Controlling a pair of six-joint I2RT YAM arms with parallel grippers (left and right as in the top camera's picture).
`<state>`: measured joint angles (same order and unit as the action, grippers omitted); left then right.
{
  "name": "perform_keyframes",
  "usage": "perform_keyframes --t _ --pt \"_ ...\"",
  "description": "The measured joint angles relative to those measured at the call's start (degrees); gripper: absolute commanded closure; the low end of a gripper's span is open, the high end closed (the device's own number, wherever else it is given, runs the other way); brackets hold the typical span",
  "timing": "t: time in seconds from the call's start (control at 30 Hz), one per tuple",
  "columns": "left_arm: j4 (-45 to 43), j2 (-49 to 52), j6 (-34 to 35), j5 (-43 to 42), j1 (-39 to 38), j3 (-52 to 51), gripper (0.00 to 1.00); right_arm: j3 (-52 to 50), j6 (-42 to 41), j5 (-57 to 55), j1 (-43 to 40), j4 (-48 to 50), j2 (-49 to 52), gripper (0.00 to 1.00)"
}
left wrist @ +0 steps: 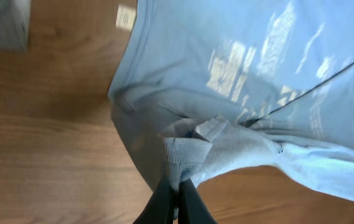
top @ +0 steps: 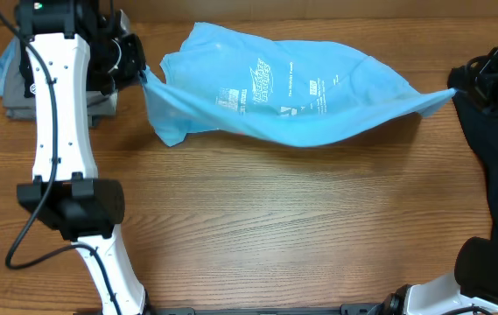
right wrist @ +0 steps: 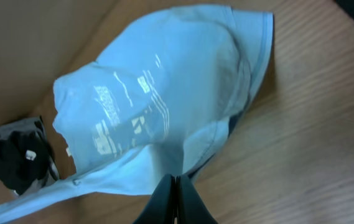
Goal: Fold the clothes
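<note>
Early in the job: no fold made so far, with laying flat, smoothing and folding of sleeves and body all left to do. Judging by the stretch, probably the spreading-out step.

Light blue short-sleeved cotton T-shirt (top: 284, 87) with white printed lettering: strung taut across the far side of the brown wooden table (top: 275, 227) between both arms, sagging in the middle, wrinkled and bunched rather than flat. Cannot tell whether the low middle touches the wood.

Pinched at its left end by the left gripper (top: 141, 75), fingers closed tight on a wad of ribbed edge cloth. Pinched at its right tip by the right gripper (top: 452, 91), likewise clamped fully on a thin edge of fabric. Lettering face-up, skewed by creases. One sleeve drooping near the left end.

Off to the sides: grey folded garments (top: 8, 92) behind the left arm, a black cloth (top: 485, 140) beneath the right arm.
</note>
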<state>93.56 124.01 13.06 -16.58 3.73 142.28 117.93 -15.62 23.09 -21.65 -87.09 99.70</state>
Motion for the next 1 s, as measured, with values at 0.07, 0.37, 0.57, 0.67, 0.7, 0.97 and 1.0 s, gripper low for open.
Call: perform_keyframes --t 0.07,0.37,0.57,0.67,0.7,0.97,1.0 --pt "-1.51 -1.9 -0.17 0.15 0.0 0.76 0.96 0.0 -0.09 -0.02 0.0 1.95 0.0 0.96" --pt "-6.14 -20.26 -1.27 2.84 0.0 5.55 0.96 6.62 -1.79 -0.39 0.0 3.04 -2.6 0.96" --pt "-2.29 -35.01 -1.22 4.13 -1.38 6.75 0.96 10.56 -2.16 -0.87 -0.02 -0.81 -13.11 0.96" --pt "-2.62 -41.05 -1.22 4.83 -4.57 6.84 0.96 10.82 -2.32 -1.99 0.0 -1.07 -20.2 0.96" --pt "-2.89 -43.23 -1.18 4.9 -5.7 6.86 0.96 11.08 -2.38 -2.4 0.0 -0.96 -23.28 0.96" --pt "-3.48 -56.89 0.94 8.44 -7.15 7.43 0.96 15.1 -3.34 -5.46 0.0 -0.44 -36.41 0.96" --pt "-3.58 -57.94 1.07 9.9 -7.17 7.72 0.96 15.74 -3.48 -5.88 0.0 -0.31 -36.87 0.96"
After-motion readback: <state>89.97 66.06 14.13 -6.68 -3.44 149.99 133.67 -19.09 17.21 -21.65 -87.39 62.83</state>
